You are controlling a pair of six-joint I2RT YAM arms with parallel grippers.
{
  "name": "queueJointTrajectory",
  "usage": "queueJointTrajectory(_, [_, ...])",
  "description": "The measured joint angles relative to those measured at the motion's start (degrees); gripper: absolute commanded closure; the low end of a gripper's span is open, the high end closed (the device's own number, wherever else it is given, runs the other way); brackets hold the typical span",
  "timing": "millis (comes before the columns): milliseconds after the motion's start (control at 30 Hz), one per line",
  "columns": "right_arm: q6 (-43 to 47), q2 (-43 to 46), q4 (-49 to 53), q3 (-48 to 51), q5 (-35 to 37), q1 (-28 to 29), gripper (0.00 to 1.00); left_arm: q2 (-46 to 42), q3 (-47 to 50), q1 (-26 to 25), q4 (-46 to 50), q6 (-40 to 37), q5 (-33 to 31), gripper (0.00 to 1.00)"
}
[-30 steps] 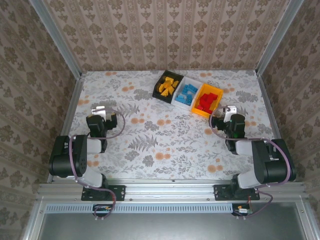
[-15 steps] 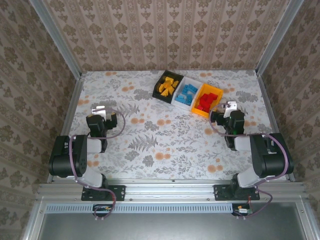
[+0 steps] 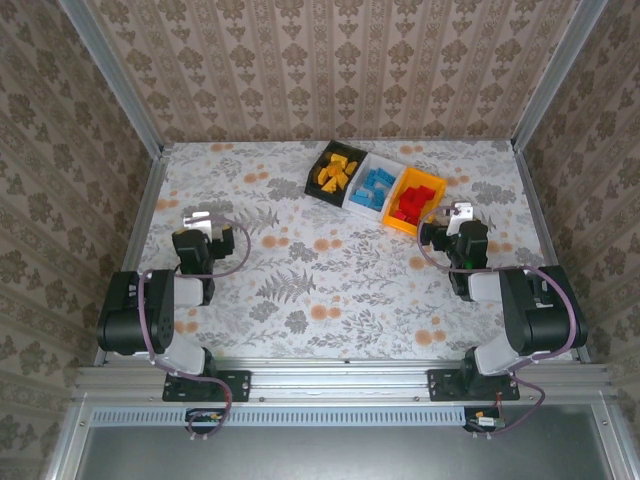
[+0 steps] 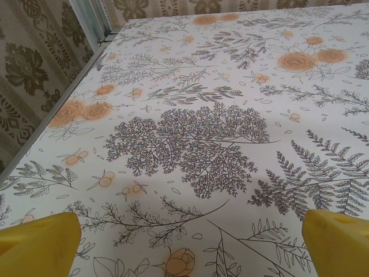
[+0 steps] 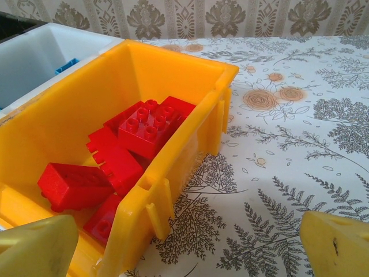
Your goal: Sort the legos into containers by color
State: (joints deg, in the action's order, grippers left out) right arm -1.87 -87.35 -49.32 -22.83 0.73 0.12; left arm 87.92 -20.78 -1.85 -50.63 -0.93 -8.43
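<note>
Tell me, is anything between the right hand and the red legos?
Only the side wall of the yellow bin, just ahead of the open right hand. Its top is open, so nothing covers the red legos.

Tablecloth (image 4: pixel 196 138): floral, ferns and orange roses, flat beneath the left gripper (image 4: pixel 190 242).
Walls (image 3: pixel 330 70): damask wallpaper, ahead of it and to either side.
Metal post (image 4: pixel 91 20): ahead of it, off to the left.

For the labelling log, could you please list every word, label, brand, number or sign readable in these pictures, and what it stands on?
No text is readable. The orange-yellow bin, white bin and black bin bear no visible lettering; the red bricks show plain studs; the tablecloth and walls carry only floral patterns.
</note>
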Motion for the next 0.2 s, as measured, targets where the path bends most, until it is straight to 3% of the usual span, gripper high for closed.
queueJointTrajectory(200, [0.0,0.0,0.7,0.0,0.2,0.2,0.00,0.0,0.0,0.0,0.0,0.0,0.0,0.00])
